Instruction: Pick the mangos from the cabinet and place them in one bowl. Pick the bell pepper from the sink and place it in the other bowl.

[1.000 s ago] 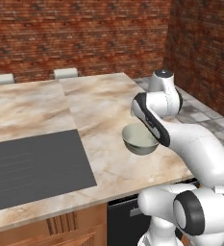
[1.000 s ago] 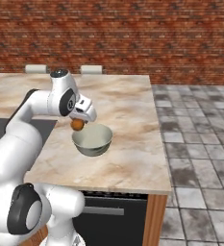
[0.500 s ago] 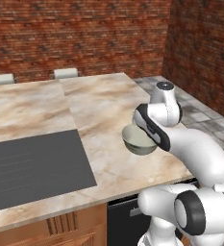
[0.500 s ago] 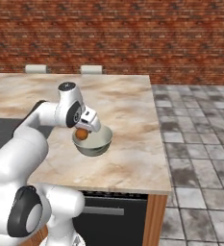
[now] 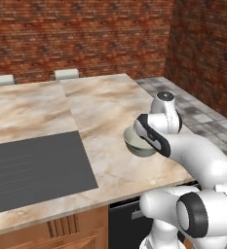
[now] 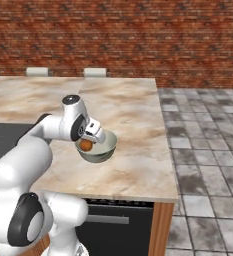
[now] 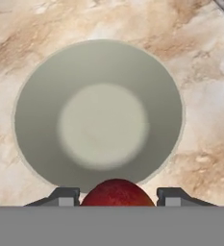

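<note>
— Where is the end effector (image 6: 87,144)?

— Low over the pale grey-green bowl (image 7: 99,115), which sits on the marble worktop (image 5: 103,104) near its front edge, right of the dark cooktop (image 5: 32,168).

— Is it carrying anything?

— Yes. Its fingers (image 7: 65,196) are closed on a mango (image 7: 116,193), one on each side. From the hand camera the fruit looks reddish; from the right base camera (image 6: 86,145) it is orange, hanging at the bowl's rim on the arm's side.

— Is the mango touching the bowl?

— I cannot tell.
</note>
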Robot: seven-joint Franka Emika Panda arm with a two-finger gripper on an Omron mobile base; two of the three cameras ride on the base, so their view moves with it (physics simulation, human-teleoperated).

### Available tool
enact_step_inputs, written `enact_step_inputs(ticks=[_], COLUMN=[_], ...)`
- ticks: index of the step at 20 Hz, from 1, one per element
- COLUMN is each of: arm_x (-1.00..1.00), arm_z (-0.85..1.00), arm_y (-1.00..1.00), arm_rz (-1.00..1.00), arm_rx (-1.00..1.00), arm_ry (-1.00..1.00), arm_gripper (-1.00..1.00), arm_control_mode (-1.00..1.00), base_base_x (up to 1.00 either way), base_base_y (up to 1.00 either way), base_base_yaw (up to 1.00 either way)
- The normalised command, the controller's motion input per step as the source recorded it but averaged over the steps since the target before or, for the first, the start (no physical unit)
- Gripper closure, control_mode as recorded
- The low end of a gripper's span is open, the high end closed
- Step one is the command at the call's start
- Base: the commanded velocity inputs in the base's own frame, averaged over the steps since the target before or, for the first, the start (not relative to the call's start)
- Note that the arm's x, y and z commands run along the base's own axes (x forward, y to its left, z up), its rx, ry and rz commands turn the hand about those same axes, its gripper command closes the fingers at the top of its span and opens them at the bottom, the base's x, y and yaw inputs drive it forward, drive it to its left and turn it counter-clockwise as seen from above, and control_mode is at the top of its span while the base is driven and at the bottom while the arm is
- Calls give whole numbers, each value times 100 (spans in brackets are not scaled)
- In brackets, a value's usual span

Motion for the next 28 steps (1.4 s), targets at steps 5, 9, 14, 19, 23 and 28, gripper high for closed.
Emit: enact_step_inputs(ticks=[5,9,14,19,23,28], arm_x=[37,16,4,12,7,-2], arm_z=[-29,-6,-2,-1,8,59], arm_y=[0,0,0,-5,2,2], arm_rz=[3,1,0,0,-1,-1], arm_rx=[0,0,0,0,-1,0], arm_ry=[2,0,0,0,10,2], arm_gripper=[100,-100,-100,-100,-100,-100], arm_control_mode=[-100,-100,-100,-100,-100,-100], base_base_x=[0,0,0,0,0,0], base_base_y=[0,0,0,0,0,0], base_base_yaw=[0,0,0,0,0,0])
